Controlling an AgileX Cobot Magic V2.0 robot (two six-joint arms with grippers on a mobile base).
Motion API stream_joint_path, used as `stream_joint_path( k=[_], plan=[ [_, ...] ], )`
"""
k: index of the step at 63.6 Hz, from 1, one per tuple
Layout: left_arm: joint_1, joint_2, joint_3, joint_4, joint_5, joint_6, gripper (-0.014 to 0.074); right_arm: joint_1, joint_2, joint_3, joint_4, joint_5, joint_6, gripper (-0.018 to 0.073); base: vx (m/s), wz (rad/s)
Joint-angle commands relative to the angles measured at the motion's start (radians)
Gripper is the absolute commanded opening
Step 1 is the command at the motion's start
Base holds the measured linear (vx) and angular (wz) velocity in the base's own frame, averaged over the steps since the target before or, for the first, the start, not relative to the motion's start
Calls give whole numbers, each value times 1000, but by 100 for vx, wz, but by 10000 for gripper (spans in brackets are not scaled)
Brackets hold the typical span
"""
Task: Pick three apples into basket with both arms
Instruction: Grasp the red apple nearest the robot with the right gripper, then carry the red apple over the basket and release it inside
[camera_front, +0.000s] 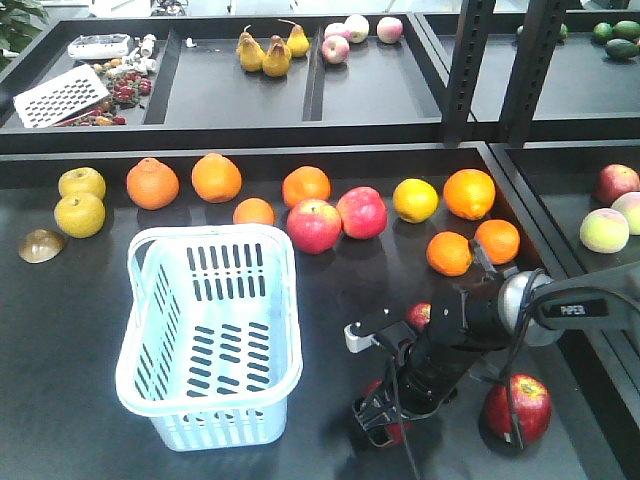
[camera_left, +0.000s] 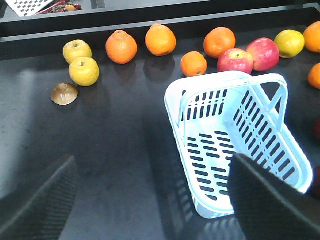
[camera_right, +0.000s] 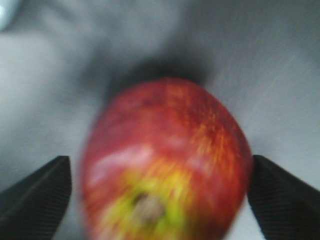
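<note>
Noted right fingers (camera_right: 35, 200) spread astride apple (camera_right: 165, 150), not clamped; left fingers (camera_left: 45, 205) released, empty. Judged uneven closure likely to roll apple away across counter (camera_right: 280, 60).

oranges (camera_front: 216, 177) | pink-red apples (camera_front: 314, 225) | yellow apples (camera_front: 80, 215) | pears (camera_front: 268, 55) in back tray (camera_front: 230, 100)

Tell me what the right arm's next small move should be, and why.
Probably close the right gripper on the apple. In the blurred right wrist view the apple sits between its open fingers, one on each side, with a slight gap showing on the left. The basket is empty, so a firm grasp likely comes before any lift.
</note>
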Motion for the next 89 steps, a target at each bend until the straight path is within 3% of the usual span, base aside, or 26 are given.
stream_joint_path(
  k=[1, 11, 21, 34, 40, 48, 55, 71, 80, 89],
  plan=[
    [2, -2, -21, 1, -61, -8, 575, 1, -46, -21, 14, -11, 23, 539, 0, 0],
    [2, -2, -21, 1, -60, -8, 575, -4, -76, -21, 12, 8, 47, 319, 0, 0],
    [2, -2, -21, 1, -60, -8, 575, -42, -165, -20, -12, 64, 117, 217, 0, 0],
    [2, -2, -21, 1, -60, -8, 575, -61, -370, -19, -115, 154, 210, 221, 0, 0],
    [2, -2, -21, 1, -60, -8, 575, -54, -464, -19, -109, 198, 224, 223, 0, 0],
    [2, -2, -21, 1, -60, -8, 575, 2, -564, -19, -94, 220, 214, 225, 0, 0],
    [2, -2, -21, 1, -60, -8, 575, 102, -612, -19, -91, 183, 192, 226, 0, 0],
    [2, -2, -21, 1, -60, -8, 575, 281, -564, -104, -91, 20, 191, 230, 0, 0],
    [2, -2, -21, 1, -60, -8, 575, 313, -464, -237, -91, 26, 193, 254, 0, 0],
    [2, -2, -21, 1, -60, -8, 575, 317, -359, -335, -89, 47, 193, 353, 0, 0]
  ],
)
